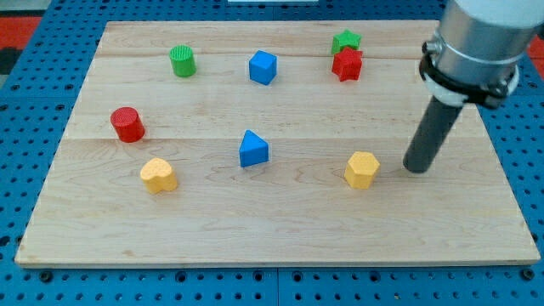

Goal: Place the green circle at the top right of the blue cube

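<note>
The green circle (182,61) is a green cylinder standing near the board's top left. The blue cube (263,67) stands to its right, near the top middle, with a clear gap between them. My tip (416,168) rests on the board at the view's right, far from both. It is just right of the yellow hexagon (362,169), not touching it.
A green star (346,41) and a red star (347,64) stand together at the top right. A red cylinder (127,124) and a yellow heart-like block (158,175) are at the left. A blue triangle (253,149) is in the middle. The wooden board (280,229) lies on a blue pegboard.
</note>
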